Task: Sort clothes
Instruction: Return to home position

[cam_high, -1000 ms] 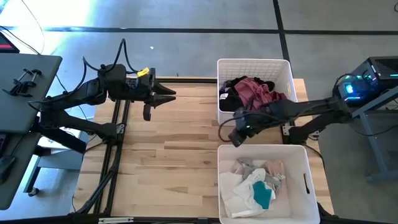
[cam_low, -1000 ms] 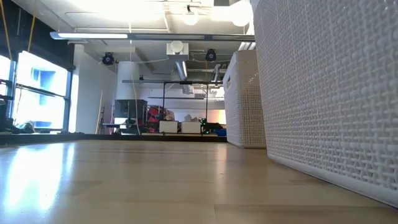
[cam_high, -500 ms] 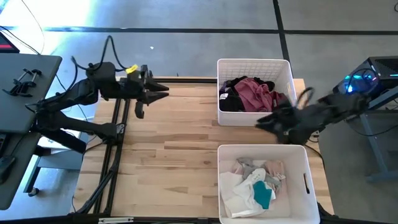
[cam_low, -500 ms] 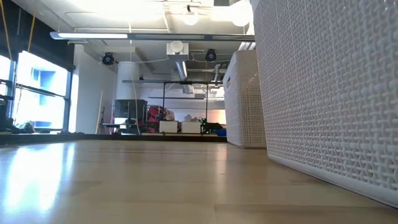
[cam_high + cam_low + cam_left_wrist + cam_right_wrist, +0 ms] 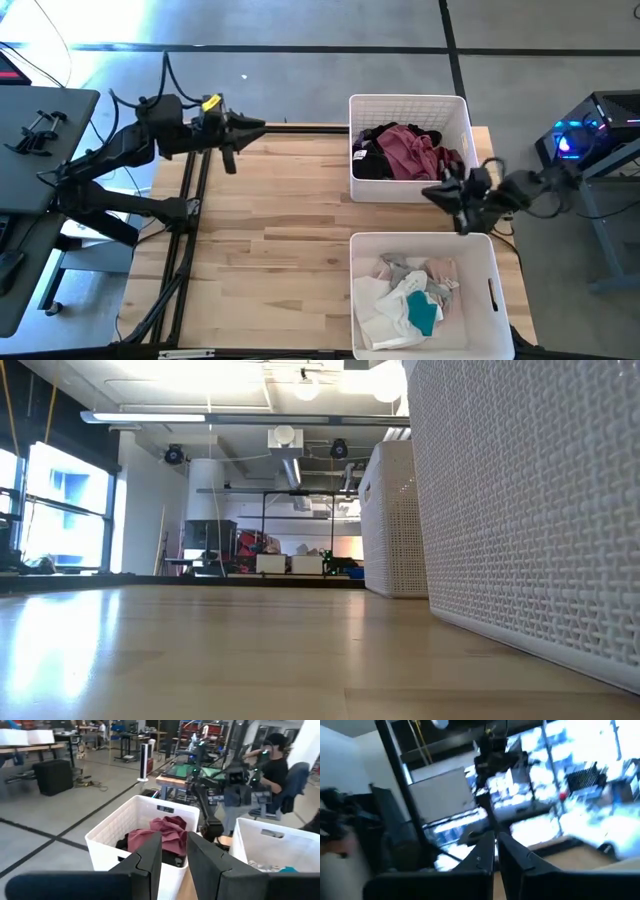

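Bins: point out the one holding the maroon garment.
The bin at the high view's top, with a maroon garment and black clothes; the lower bin holds pale and teal pieces.

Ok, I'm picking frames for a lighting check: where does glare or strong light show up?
High view: a pale bright patch washes the floor at the picture's upper left. Low view: ceiling lamps blaze white and the table shines at left. Right wrist view: bright windows backlight the dark right end effector.

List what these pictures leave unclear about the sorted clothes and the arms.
Low view: both bins' contents, hidden behind the white bin walls.
High view: how many clothes lie in the front bin; the top ones cover the rest.
Right wrist view: the room past the right pincer, motion-blurred.
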`<state>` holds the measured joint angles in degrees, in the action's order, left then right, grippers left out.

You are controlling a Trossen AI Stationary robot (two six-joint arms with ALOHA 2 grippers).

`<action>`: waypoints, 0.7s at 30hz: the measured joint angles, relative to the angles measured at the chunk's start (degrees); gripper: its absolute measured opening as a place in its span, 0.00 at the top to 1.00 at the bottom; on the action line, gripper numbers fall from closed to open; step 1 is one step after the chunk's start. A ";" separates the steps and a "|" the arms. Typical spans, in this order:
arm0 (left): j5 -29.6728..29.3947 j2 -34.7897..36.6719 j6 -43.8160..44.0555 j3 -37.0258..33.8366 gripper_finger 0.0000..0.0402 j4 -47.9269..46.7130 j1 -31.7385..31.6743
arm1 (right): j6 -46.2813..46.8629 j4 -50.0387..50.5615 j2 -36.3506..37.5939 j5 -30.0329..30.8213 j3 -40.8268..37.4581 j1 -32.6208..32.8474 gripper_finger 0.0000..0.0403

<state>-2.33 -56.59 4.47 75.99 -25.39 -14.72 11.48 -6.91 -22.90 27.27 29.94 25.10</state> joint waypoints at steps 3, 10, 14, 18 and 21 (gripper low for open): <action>-0.09 -0.80 1.29 -0.02 0.81 0.28 -1.14 | -4.92 -10.94 0.18 -0.99 -7.92 -3.01 0.99; -0.10 -2.17 5.99 -0.02 0.81 2.95 -2.83 | -4.02 -23.04 0.17 -14.92 -17.93 -14.55 1.00; -0.09 -2.17 7.80 -0.02 0.81 3.07 -3.10 | -2.53 -24.90 0.18 -25.00 -21.31 -20.67 1.00; -0.09 -2.16 10.64 -0.02 0.81 3.06 -3.10 | -2.87 -26.16 0.17 -31.23 -23.86 -25.12 1.00; -0.07 -2.15 13.00 -0.02 0.81 3.06 -3.10 | -2.81 -30.71 0.22 -33.49 -26.25 -27.88 1.00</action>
<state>-2.39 -58.74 17.47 75.96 -22.33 -17.82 8.67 -37.63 -22.68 -6.21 3.69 -2.77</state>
